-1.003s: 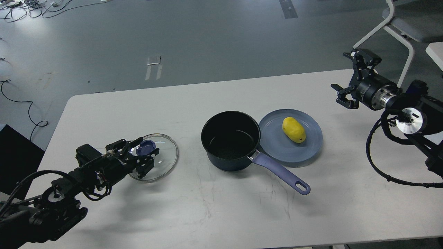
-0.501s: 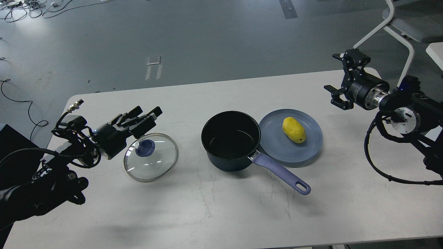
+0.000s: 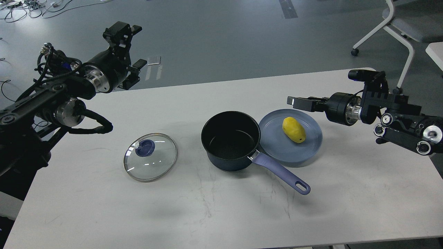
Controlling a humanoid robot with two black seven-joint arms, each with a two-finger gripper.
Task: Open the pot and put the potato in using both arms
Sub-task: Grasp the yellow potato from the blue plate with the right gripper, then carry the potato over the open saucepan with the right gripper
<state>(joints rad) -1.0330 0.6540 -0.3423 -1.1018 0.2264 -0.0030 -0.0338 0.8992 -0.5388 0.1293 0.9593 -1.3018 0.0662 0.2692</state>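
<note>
The dark navy pot (image 3: 231,140) stands open at the table's middle, its black inside bare, its lavender handle (image 3: 281,173) pointing front right. Its glass lid (image 3: 150,161) with the blue knob (image 3: 145,149) lies flat on the table to the left. The yellow potato (image 3: 294,129) lies on a pale-blue plate (image 3: 277,147) touching the pot's right side. My left gripper (image 3: 135,46) is open and empty, raised high beyond the table's far left edge. My right gripper (image 3: 299,102) hovers just right of and above the potato, seen side-on, its fingers not told apart.
The white table (image 3: 221,214) runs across the view. A white chair (image 3: 398,24) stands on the floor at the back right, next to another white tabletop corner (image 3: 436,50). Cables lie on the floor at the far left.
My left gripper has let go of the lid's knob and risen up and back, away from the lid. My right gripper has turned and moved left and down towards the potato.
</note>
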